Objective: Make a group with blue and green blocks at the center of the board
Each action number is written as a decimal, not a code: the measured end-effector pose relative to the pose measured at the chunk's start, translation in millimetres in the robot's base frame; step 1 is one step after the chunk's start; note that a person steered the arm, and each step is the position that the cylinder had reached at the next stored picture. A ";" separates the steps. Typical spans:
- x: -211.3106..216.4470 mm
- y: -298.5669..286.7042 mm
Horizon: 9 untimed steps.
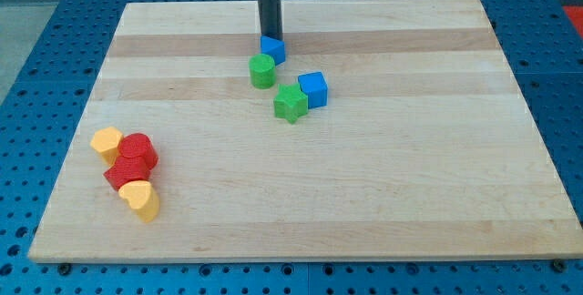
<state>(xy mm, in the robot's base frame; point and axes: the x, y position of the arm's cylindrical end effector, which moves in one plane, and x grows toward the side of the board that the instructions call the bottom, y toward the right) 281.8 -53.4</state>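
My tip point(270, 38) rests on the board at the top centre, touching the upper edge of a small blue block point(272, 49). A green cylinder point(262, 71) sits just below-left of that blue block, touching it. A green star-shaped block point(291, 103) lies lower right of the cylinder, with a blue cube point(312, 88) touching its upper right side. These four blocks form a loose cluster above the board's centre.
At the left of the wooden board point(383, 186) a separate cluster holds a yellow block point(107, 142), two red blocks point(138, 151) point(124, 175) and a yellow heart-shaped block point(140, 199). A blue perforated table surrounds the board.
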 end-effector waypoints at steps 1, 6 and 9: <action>0.0 -2.1; 23.5 1.6; 6.2 4.5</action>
<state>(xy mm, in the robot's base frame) 288.0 -48.9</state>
